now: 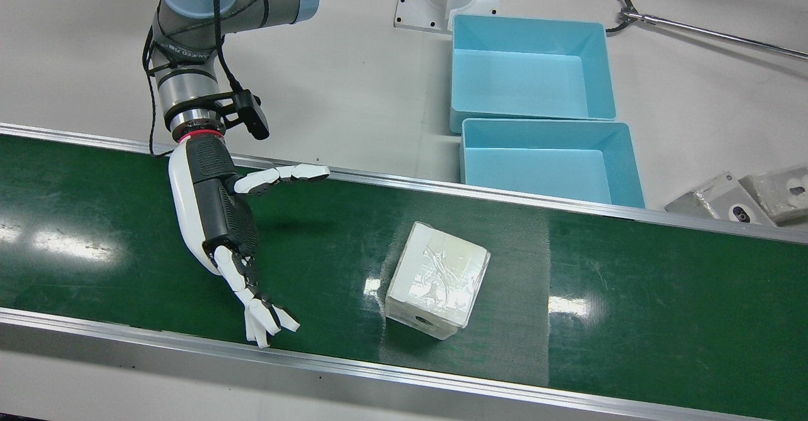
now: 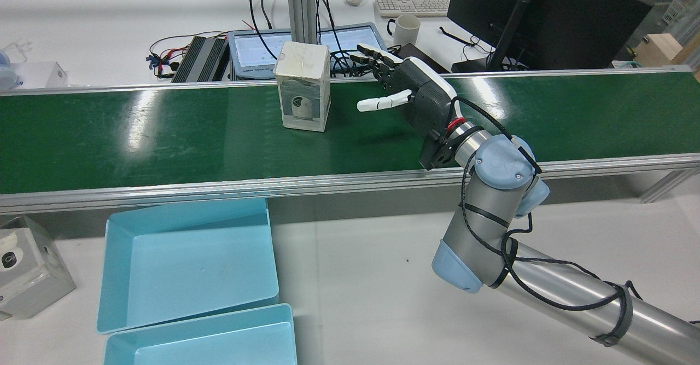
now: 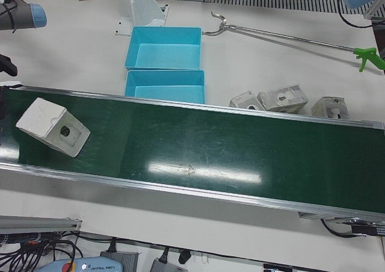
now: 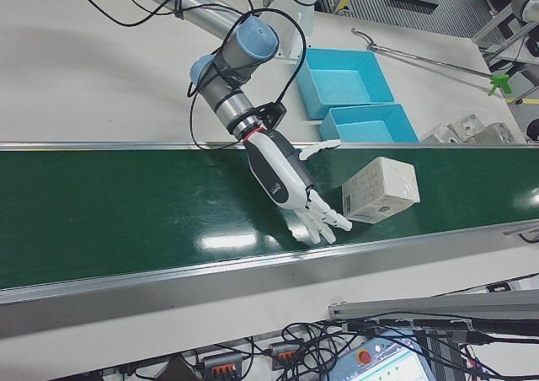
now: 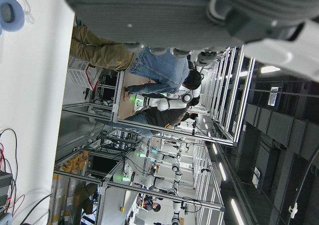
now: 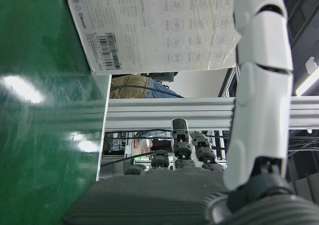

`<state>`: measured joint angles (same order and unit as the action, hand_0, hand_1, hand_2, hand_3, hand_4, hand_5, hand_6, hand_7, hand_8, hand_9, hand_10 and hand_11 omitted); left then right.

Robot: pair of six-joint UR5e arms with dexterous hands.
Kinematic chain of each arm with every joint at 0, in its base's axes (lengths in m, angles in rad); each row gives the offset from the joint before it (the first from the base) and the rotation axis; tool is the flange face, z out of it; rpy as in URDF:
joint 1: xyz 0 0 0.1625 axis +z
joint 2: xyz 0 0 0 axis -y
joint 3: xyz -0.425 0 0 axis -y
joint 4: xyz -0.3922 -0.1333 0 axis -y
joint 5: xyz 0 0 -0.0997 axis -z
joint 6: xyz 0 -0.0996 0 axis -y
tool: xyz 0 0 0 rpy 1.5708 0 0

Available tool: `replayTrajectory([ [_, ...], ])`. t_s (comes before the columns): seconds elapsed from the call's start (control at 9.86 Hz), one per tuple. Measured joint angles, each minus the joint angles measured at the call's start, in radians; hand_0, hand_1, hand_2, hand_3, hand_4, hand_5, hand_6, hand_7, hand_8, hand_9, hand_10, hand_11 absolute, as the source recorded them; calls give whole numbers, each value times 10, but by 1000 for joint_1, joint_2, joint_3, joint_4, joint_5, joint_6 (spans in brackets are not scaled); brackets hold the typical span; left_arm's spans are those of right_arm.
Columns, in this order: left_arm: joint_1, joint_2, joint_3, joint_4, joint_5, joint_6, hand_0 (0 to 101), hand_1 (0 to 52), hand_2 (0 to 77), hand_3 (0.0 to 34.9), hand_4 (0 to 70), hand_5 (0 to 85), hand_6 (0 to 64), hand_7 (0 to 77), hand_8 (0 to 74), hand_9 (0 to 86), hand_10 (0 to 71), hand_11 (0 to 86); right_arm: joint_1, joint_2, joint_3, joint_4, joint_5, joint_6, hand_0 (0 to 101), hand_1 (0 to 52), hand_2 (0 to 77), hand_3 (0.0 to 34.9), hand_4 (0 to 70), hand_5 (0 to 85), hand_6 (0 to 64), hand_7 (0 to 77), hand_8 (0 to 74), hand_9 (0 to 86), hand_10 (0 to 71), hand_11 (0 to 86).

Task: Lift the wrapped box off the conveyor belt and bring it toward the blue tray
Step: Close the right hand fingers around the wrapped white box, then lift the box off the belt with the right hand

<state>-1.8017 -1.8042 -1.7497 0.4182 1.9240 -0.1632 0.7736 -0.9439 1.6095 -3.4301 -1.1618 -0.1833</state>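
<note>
The wrapped box (image 1: 439,279) is white under clear film and stands on the green conveyor belt (image 1: 631,295). It also shows in the rear view (image 2: 302,86), the left-front view (image 3: 53,127) and the right-front view (image 4: 381,189). My right hand (image 1: 221,219) hovers low over the belt beside the box, open, fingers spread and thumb out, not touching it (image 2: 415,94) (image 4: 286,183). The right hand view has the box (image 6: 154,26) ahead of one finger (image 6: 261,85). Two blue trays (image 1: 536,175) sit beyond the belt. The left hand's palm (image 5: 174,16), fingertips and thumb show.
Several grey wrapped blocks (image 1: 732,200) lie on the white table past the trays. A long metal reach tool (image 1: 694,29) lies at the back. A monitor (image 2: 547,15), a mug (image 2: 406,28) and cables stand on the desk beyond the belt. People stand far off in the left hand view.
</note>
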Motion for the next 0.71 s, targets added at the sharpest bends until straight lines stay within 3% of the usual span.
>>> replayTrajectory([
  [0.41,0,0,0,0,0,0,0,0,11,0,0,11,5,5,5,0,0,5,-5,39,-35,0,3,-15,466,142,142,6,82,87,38,153,38,49,0,11],
  [0.71,0,0,0,0,0,0,0,0,5,0,5,11,5,5,5,5,0,5,-37,71,-54,0,40,-32,474,153,136,12,93,93,44,164,38,54,0,11],
])
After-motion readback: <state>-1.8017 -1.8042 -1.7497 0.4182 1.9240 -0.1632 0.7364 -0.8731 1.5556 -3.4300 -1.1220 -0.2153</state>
